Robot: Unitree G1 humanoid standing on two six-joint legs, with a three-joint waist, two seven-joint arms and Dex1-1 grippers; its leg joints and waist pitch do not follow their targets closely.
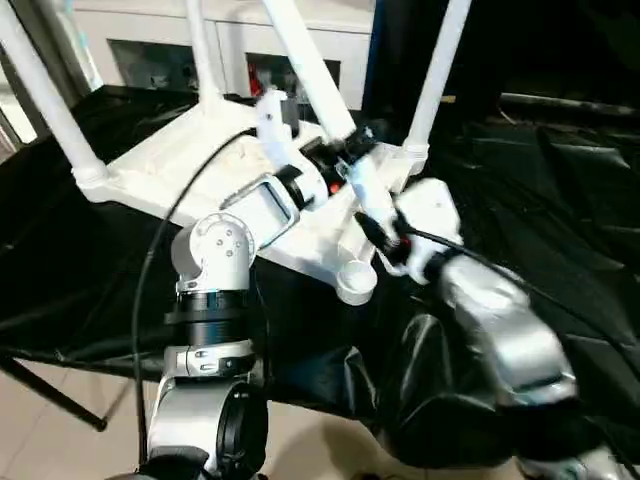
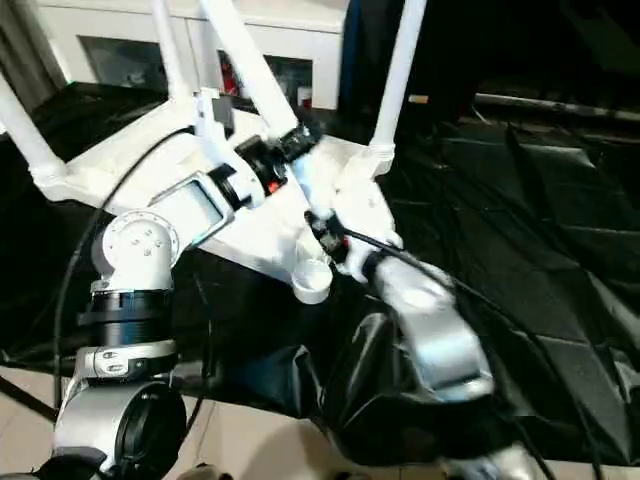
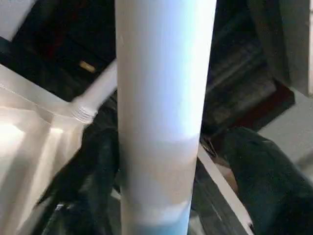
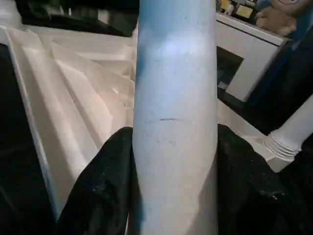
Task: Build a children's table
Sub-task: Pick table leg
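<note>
The table top (image 1: 200, 190) lies upside down on the black cloth (image 1: 560, 200), its ribbed side up. Three legs stand in corner sockets: one on the left (image 1: 45, 95), one at the back (image 1: 203, 50), one on the right (image 1: 437, 75). The near corner socket (image 1: 355, 282) has no leg in it. The left gripper (image 3: 161, 161) has its fingers on both sides of the tilted fourth leg (image 1: 308, 65), not pressed tight. The right gripper (image 4: 171, 171) clasps this same leg, fingers (image 4: 105, 186) touching it.
</note>
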